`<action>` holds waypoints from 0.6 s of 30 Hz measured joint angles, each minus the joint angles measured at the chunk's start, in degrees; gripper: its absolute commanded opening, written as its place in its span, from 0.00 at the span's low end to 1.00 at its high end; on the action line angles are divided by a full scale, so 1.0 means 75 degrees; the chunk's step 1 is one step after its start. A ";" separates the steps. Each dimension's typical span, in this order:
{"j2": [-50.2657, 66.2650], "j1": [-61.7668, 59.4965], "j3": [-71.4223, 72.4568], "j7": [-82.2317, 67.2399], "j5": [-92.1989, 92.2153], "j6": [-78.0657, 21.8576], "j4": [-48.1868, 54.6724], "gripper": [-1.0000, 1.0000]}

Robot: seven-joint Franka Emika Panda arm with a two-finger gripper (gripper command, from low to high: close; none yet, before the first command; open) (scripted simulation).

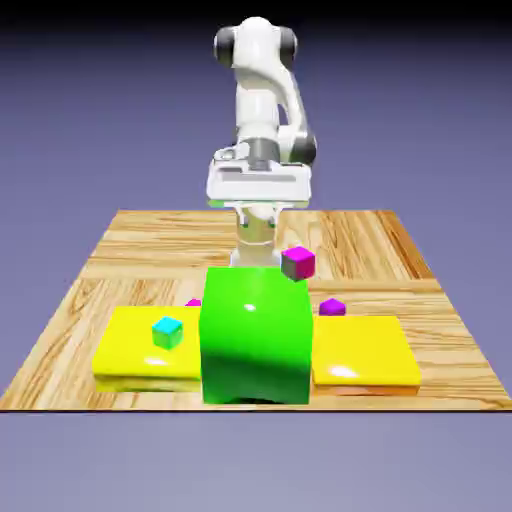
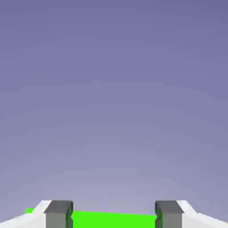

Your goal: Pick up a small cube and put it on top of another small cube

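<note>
On the wooden table (image 1: 130, 245) we see two tiny magenta cubes (image 1: 332, 306), probably light and rigid, best pinched across flat opposite sides; our gripper (image 2: 114, 216) stands open and empty

A plain blue-violet backdrop (image 1: 80, 90) fills everything behind and around the scene, darker toward the top, paler lower down. In the middle sits a wooden table (image 1: 150, 235), its top laid in light planks with a strong grain running at differing angles. Soft, even light falls from above. The hand view gives almost nothing but that same violet haze (image 2: 114, 89), brightening toward the bottom.
</note>
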 measured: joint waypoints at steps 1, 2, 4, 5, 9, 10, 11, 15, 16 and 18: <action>-0.0033 -0.0060 0.0277 -0.0242 0.0119 -0.0077 -0.0009 0.50; -0.0065 -0.0119 0.0554 -0.0484 0.0239 -0.0154 -0.0018 0.50; -0.0131 -0.0239 0.1107 -0.0968 0.0478 -0.0307 -0.0037 0.50; -0.0164 -0.0298 0.1384 -0.1210 0.0597 -0.0384 -0.0046 0.50; -0.0294 -0.0537 0.2492 -0.2179 0.1075 -0.0692 -0.0083 0.50; -0.0327 -0.0597 0.2769 -0.2421 0.1194 -0.0769 -0.0092 0.50; -0.0360 -0.0656 0.3046 -0.2663 0.1314 -0.0845 -0.0101 0.50; -0.0491 -0.0895 0.4153 -0.3631 0.1791 -0.1153 -0.0138 0.50; -0.0523 -0.0955 0.4430 -0.3873 0.1911 -0.1230 -0.0147 0.50; -0.0589 -0.1074 0.4984 -0.4358 0.2150 -0.1383 -0.0166 0.50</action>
